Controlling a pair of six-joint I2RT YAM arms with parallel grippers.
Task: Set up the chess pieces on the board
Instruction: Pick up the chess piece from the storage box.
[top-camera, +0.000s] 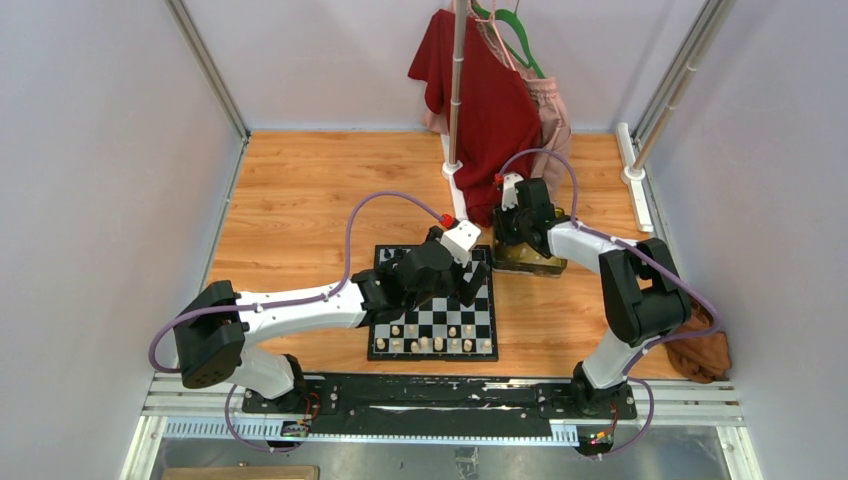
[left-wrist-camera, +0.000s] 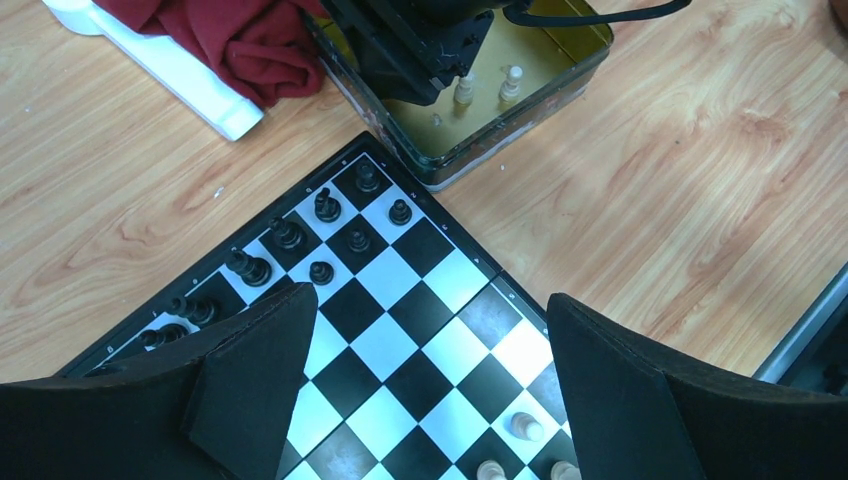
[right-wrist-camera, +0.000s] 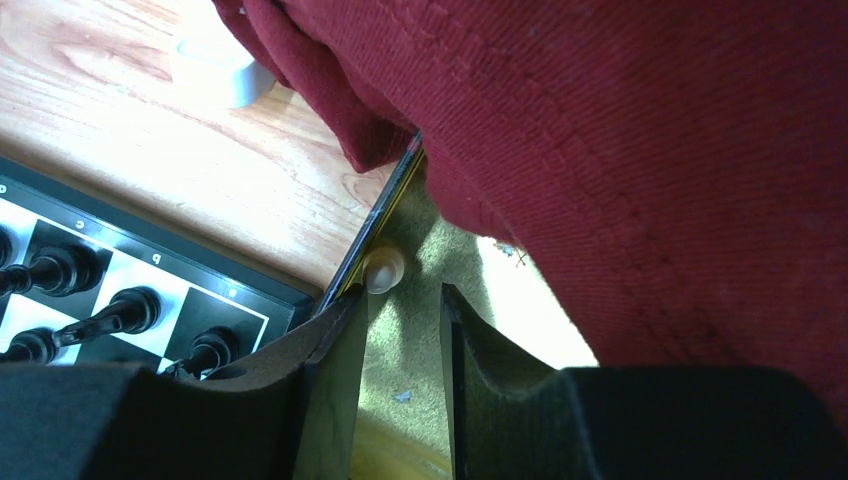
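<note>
Where the gold tin (left-wrist-camera: 555, 55) gleams, two turned cream pieces (left-wrist-camera: 511, 82) stand.

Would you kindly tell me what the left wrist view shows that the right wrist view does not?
Only the left wrist: the open left gripper above the board, pale pieces on it, two more standing in the tin. Only the right wrist: the right gripper close up, fingers parted, one pale piece against the tin wall just ahead. Both: black pieces on the board, the tin, the red cloth.
</note>
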